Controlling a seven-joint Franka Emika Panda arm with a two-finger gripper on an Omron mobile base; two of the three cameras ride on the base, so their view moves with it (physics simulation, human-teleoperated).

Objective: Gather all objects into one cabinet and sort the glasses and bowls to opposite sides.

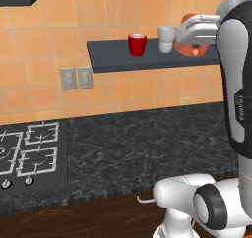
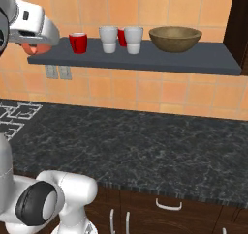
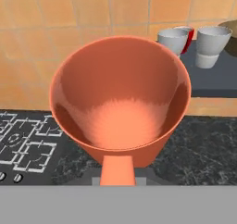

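Hand view: your pincer (image 3: 118, 172) is clamped on the orange mug (image 3: 120, 102); set it on the shelf (image 2: 145, 59) beside the red mug (image 2: 78, 43).

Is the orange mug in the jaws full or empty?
Empty: the hand view looks straight into the orange mug and shows only its bare inner wall and bottom.

Counts: two white tumblers, one (image 2: 108, 38) and another (image 2: 133, 39), on the shelf (image 2: 193, 59). Two red mugs: one (image 2: 78, 42) in the open, a second (image 2: 121, 36) mostly hidden between the tumblers. One orange mug (image 3: 120, 102). One brown bowl (image 2: 175, 38). One stove (image 1: 29, 151) on the counter (image 2: 145, 141). Two wall outlets (image 1: 76, 78).
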